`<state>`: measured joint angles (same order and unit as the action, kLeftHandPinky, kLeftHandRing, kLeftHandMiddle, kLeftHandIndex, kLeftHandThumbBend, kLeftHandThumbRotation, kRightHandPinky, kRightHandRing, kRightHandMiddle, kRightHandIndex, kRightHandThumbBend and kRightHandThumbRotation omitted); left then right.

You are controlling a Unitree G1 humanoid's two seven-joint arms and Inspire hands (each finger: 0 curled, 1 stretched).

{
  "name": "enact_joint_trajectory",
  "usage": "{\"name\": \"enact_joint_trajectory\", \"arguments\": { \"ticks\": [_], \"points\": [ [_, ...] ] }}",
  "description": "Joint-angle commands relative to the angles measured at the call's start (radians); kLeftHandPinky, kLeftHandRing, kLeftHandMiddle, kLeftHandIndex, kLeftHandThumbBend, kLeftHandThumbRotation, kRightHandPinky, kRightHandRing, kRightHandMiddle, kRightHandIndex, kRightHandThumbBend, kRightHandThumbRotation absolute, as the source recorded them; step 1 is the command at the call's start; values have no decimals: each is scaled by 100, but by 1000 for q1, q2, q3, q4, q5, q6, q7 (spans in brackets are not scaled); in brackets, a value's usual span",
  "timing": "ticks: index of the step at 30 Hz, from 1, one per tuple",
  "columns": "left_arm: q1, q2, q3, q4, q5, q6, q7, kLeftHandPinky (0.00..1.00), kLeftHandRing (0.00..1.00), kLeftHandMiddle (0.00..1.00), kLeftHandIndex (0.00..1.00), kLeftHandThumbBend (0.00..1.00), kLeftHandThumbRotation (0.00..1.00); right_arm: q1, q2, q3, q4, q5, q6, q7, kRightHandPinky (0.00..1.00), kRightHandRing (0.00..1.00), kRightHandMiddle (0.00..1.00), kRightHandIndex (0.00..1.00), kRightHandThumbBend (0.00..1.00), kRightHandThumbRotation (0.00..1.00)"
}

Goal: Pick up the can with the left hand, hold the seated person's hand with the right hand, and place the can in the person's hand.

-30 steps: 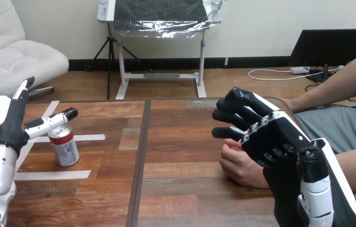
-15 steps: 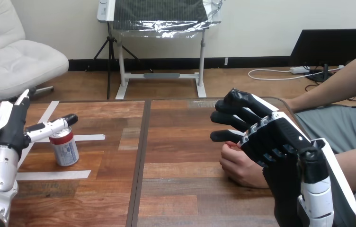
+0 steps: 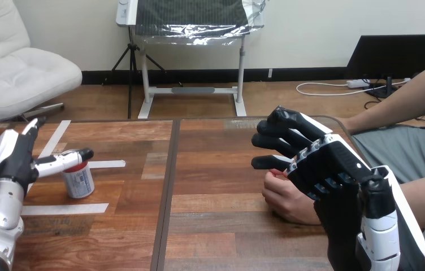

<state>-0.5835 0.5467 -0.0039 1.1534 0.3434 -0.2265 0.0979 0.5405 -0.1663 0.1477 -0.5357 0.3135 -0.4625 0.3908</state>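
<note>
We see a table of brown wooden planks [image 3: 221, 226], streaked with darker grain, and a dark seam [image 3: 165, 192] running from its far edge to its near edge. White tape strips [image 3: 63, 209] cross the wood near the left edge. Among them, the small cylindrical metal can [image 3: 80, 180] is white with bluish print and a red top. Our left hand [image 3: 12, 161] and right hand [image 3: 323, 164] are black with white shells, and the left forearm [image 3: 0, 209] is silver.

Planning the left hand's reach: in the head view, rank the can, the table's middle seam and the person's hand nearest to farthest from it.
1. The can, right under the left hand, at the view's left.
2. The middle seam, centre.
3. The person's hand, right side.
</note>
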Motion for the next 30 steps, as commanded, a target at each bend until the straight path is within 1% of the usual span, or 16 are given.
{"name": "enact_joint_trajectory", "arguments": {
  "ticks": [1,4,10,12,18,22,25,30],
  "points": [
    [-86,4,-14,13,-3,9,2,79,92,94,92,87,42,-32,-8,-10,-31,15,-15,6,72,81,82,82,64,97],
    [-87,0,-19,16,-5,24,-5,80,92,94,92,86,41,-32,-12,-12,-31,19,-17,10,72,81,82,82,64,97],
    [-87,-11,-33,24,-1,35,8,81,92,93,91,86,39,-29,-14,-16,-39,15,-14,10,72,81,82,82,65,98],
    [-89,-14,-42,26,6,41,13,80,92,93,90,86,38,-29,-17,-16,-42,24,-8,12,73,81,82,82,65,98],
    [-91,-21,-65,30,24,56,23,78,89,91,89,86,37,-28,-23,-14,-52,35,1,13,74,81,82,82,66,97],
    [-94,-25,-72,38,29,63,24,75,87,89,88,87,37,-28,-28,-14,-54,38,1,13,74,81,81,81,66,96],
    [-98,-29,-78,39,28,81,16,74,87,89,87,88,37,-28,-31,-13,-56,40,0,11,74,81,81,81,67,96],
    [-97,-37,-80,37,21,80,10,72,85,88,86,89,35,-26,-36,-11,-62,50,7,9,74,81,81,81,67,96]
  ]
}}
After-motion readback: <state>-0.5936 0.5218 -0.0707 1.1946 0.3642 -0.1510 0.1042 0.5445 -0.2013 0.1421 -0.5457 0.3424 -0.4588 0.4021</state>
